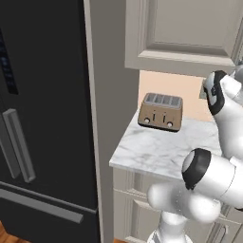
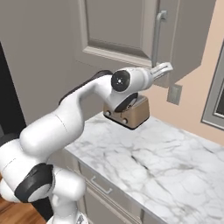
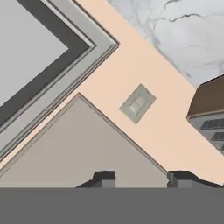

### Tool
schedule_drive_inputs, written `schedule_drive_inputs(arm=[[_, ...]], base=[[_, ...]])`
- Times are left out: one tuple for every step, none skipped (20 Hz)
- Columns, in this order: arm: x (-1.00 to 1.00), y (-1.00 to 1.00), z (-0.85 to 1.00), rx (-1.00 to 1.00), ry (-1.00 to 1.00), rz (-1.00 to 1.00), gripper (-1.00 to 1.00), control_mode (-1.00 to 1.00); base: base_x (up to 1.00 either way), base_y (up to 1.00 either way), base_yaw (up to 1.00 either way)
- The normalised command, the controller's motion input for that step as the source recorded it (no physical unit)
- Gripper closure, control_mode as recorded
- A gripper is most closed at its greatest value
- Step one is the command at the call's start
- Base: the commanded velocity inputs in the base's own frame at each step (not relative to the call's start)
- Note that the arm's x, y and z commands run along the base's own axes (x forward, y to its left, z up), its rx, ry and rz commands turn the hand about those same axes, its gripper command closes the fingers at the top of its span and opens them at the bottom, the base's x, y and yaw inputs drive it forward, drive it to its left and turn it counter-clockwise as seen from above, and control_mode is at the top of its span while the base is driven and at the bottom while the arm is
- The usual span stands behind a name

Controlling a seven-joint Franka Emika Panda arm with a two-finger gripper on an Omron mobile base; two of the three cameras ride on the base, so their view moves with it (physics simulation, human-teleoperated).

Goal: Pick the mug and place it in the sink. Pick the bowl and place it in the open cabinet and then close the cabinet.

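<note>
The cabinet hangs on the wall above the counter, and its recessed-panel door looks shut. My gripper is raised to the door's lower right corner, just below the grey vertical handle. In the hand view the cabinet's beige face lies close ahead, and my gripper has its two fingertips apart with nothing between them. The mug, the bowl and the sink are out of view.
A brown toaster stands on the white marble counter under my arm. The black fridge fills the left. A wall outlet and a grey window frame lie to the right.
</note>
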Motion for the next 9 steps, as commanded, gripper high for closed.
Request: schedule_drive_inputs(arm=[[1.0,-0.41,-0.16,0.19,0.06,0.02,-1.0,-1.0],[1.0,-0.34,-0.15,0.2,0.05,0.02,-1.0,-1.0],[1.0,-0.31,-0.2,0.21,0.07,0.02,-1.0,-1.0],[1.0,-0.27,-0.23,0.21,0.09,0.03,-1.0,-1.0],[1.0,-0.26,-0.24,0.22,0.08,0.03,-1.0,-1.0],[1.0,-0.24,-0.24,0.22,0.07,0.03,-1.0,-1.0],[1.0,-0.23,-0.24,0.21,0.05,0.02,-1.0,-1.0],[1.0,-0.21,-0.24,0.19,0.01,0.01,-1.0,-1.0],[0.96,-0.21,-0.19,0.17,0.0,0.0,-1.0,-1.0]], base=[[0.0,0.0,0.0],[0.0,0.0,0.0],[0.0,0.0,0.0],[0.0,0.0,0.0],[0.0,0.0,0.0],[0.0,0.0,0.0],[0.0,0.0,0.0],[0.0,0.0,0.0],[0.0,0.0,0.0]])
